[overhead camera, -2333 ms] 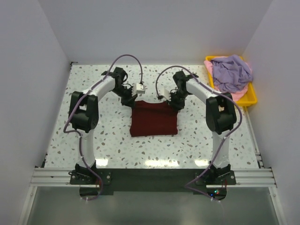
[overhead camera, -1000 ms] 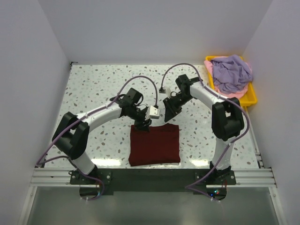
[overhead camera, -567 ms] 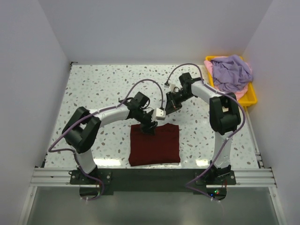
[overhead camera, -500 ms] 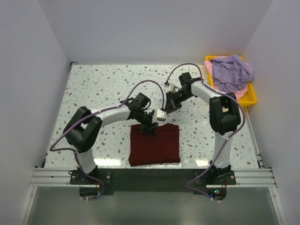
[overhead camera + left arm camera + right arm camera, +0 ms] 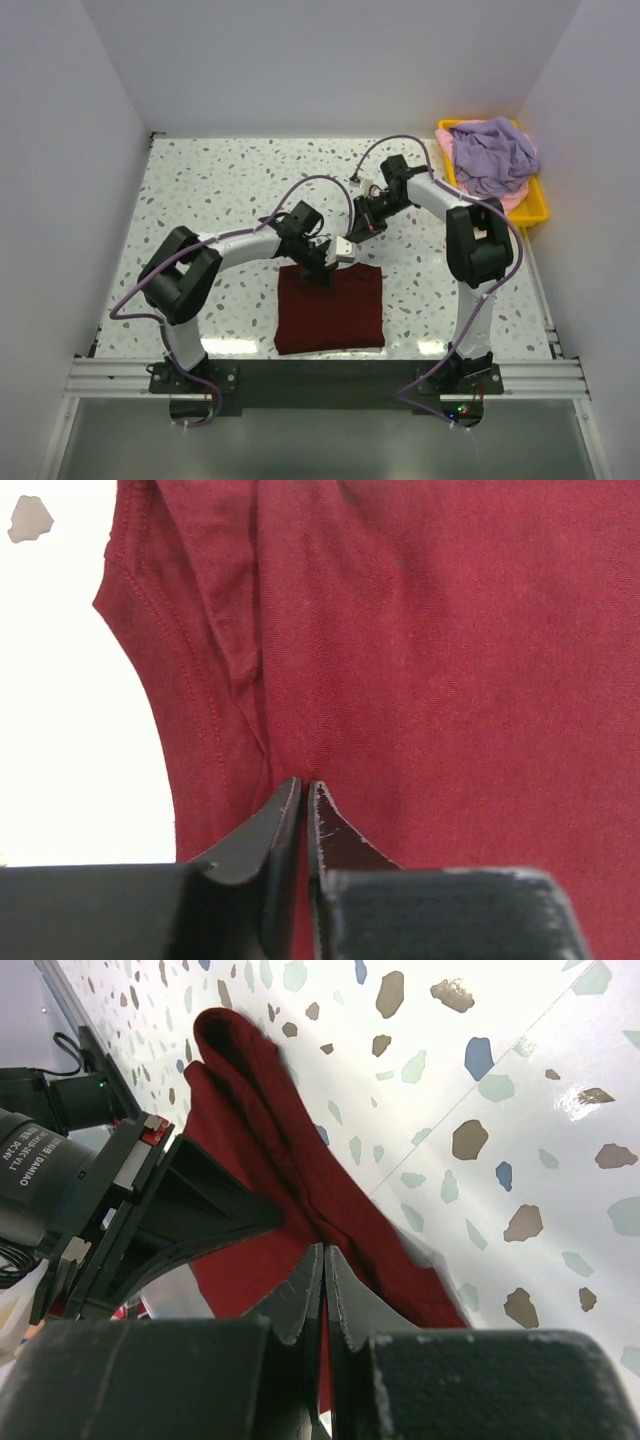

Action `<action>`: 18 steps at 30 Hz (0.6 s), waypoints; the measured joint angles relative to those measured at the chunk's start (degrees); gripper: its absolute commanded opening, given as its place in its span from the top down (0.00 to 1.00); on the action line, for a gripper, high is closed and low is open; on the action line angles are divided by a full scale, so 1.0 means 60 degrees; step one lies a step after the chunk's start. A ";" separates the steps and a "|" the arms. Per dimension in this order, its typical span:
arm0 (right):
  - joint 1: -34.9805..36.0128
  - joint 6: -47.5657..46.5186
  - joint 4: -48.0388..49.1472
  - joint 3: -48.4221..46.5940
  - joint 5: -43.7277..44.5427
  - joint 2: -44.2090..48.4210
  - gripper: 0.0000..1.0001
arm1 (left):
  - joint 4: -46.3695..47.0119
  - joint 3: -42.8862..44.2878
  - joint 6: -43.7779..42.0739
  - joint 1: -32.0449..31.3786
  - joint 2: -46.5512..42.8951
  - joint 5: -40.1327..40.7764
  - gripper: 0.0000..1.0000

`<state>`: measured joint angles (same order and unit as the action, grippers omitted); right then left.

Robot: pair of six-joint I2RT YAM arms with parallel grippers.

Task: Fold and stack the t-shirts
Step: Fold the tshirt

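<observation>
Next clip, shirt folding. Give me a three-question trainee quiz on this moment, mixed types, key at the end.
1. Which tops the pile in the yellow tray? A white t-shirt, B lavender t-shirt, C striped t-shirt.
2. Which gripper's tips meet the maroon t-shirt's far edge?
3. True or false: the maroon t-shirt lies in the yellow tray.
Key: 1 B. 2 The left gripper. 3 False, it lies on the table.

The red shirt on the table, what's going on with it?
The folded maroon t-shirt lies on the table. The left gripper is pinched shut on its far edge; the right gripper is shut too, just beyond the shirt, apparently empty. A lavender shirt and a pink shirt lie bunched in the yellow tray.
</observation>
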<state>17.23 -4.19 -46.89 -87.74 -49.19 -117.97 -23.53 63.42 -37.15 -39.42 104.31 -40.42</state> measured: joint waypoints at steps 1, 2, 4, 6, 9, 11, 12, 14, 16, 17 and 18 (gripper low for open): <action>0.0000 -0.0011 -0.0004 0.0000 0.0004 0.0000 0.98 | -0.0015 0.0000 -0.0007 -0.0007 0.0000 0.0000 0.92; 0.0000 -0.0029 -0.0011 0.0000 0.0004 0.0000 0.98 | -0.0036 0.0000 -0.0018 -0.0018 -0.0004 -0.0004 0.92; 0.0000 -0.0087 -0.0040 0.0000 0.0007 0.0000 0.98 | -0.0084 0.0000 -0.0022 -0.0026 -0.0004 -0.0004 0.92; 0.0000 -0.0168 -0.0080 0.0000 0.0022 0.0000 0.98 | -0.0120 0.0000 -0.0018 -0.0036 -0.0004 0.0000 0.93; 0.0000 -0.0270 -0.0135 0.0000 0.0022 0.0000 0.99 | -0.0171 0.0000 -0.0011 -0.0076 0.0000 0.0000 1.00; 0.0000 -0.0310 -0.0171 0.0000 0.0022 0.0000 1.00 | -0.0189 0.0000 -0.0025 -0.0091 -0.0004 0.0000 1.00; 0.0000 -0.0313 -0.0182 0.0000 0.0015 0.0000 1.00 | -0.0197 0.0000 -0.0025 -0.0095 -0.0007 0.0004 1.00; 0.0004 -0.0313 -0.0186 0.0000 -0.0007 0.0000 1.00 | -0.0171 -0.0029 -0.0011 -0.0120 -0.0073 0.0066 1.00; 0.0007 -0.0310 -0.0189 0.0000 -0.0066 0.0000 1.00 | -0.0146 -0.0178 -0.0004 -0.0193 -0.0339 0.0237 1.00; 0.0025 -0.0313 -0.0204 0.0000 -0.0127 0.0000 1.00 | -0.0131 -0.0273 -0.0007 -0.0270 -0.0565 0.0430 1.00; 0.0044 -0.0317 -0.0240 0.0000 -0.0219 0.0000 1.00 | -0.0102 -0.0368 -0.0004 -0.0361 -0.0823 0.0597 1.00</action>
<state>17.50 -6.09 -48.34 -87.74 -50.50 -117.97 -24.14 61.21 -37.17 -41.58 99.37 -36.84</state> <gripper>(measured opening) 0.010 0.016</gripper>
